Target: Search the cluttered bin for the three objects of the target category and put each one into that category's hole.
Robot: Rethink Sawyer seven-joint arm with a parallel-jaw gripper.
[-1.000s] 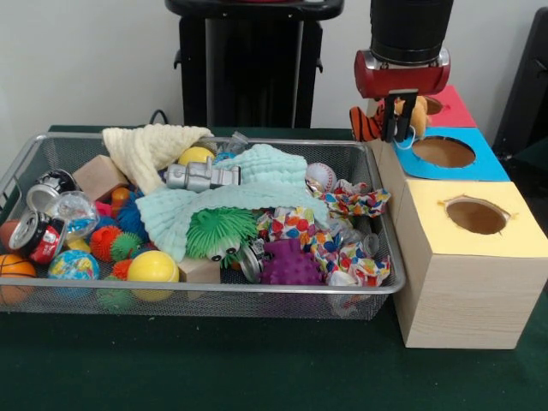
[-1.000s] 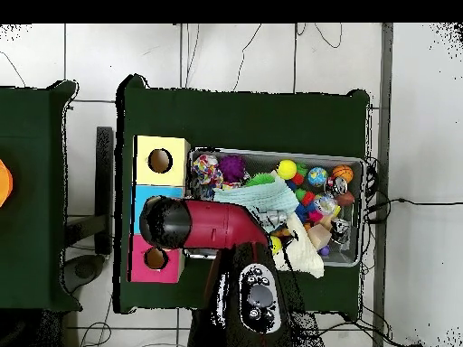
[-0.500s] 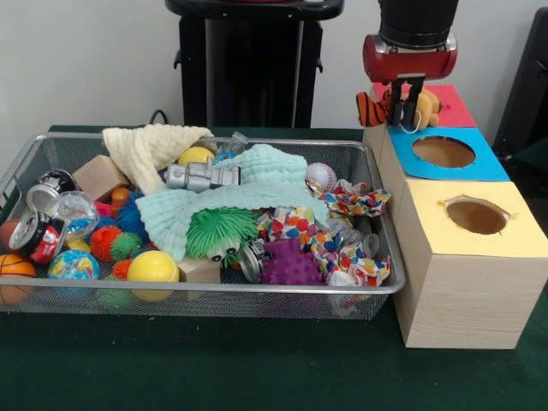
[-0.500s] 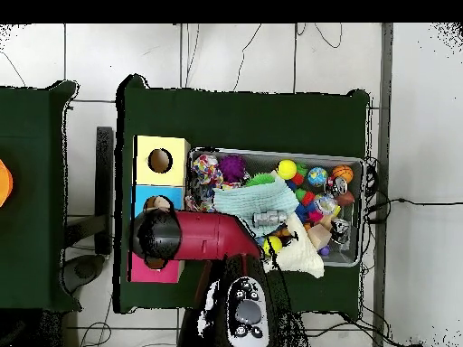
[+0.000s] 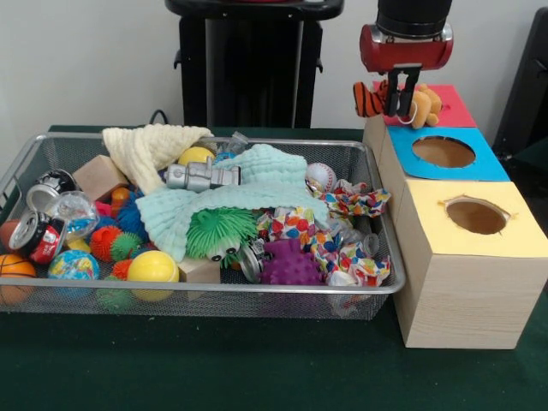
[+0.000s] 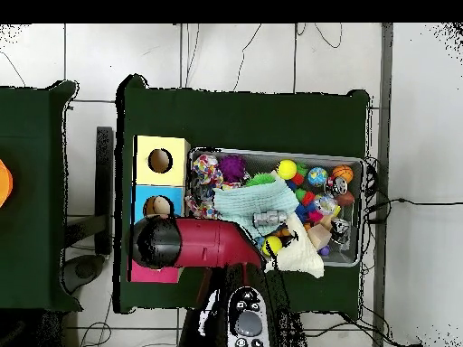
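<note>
1. Your gripper [image 5: 402, 101] has its fingers [image 5: 392, 96] clenched on a small orange plush toy [image 5: 418, 105], which hangs in the air clear of every surface.
2. The plush toy lies with its long axis roughly level, left to right in the front view: a black-striped orange end [image 5: 366, 99] sticks out to the left of the fingers and the rounder tan end to the right.
3. You are holding it above the red-topped box [image 5: 452, 107], the farthest of three in the row; the hole in that top is hidden behind the toy and gripper.
4. Nearer sit the blue-topped box [image 5: 479, 167] and the yellow-topped box [image 5: 514, 235], each with a round hole showing the light brown inside.
5. From overhead, the red arm [image 6: 203, 242] covers the red box and part of the blue one.
6. Left of the boxes on the green counter [image 5: 257, 368], the wire bin [image 5: 214, 295] is full: a mint cloth [image 5: 257, 193], a cream cloth [image 5: 150, 147], a grey robot figure [image 5: 202, 176], a green spiky ball [image 5: 221, 229], a purple spiky ball [image 5: 291, 264], a yellow ball [image 5: 152, 267], a baseball [image 5: 320, 177], crushed cans [image 5: 36, 233].
</note>
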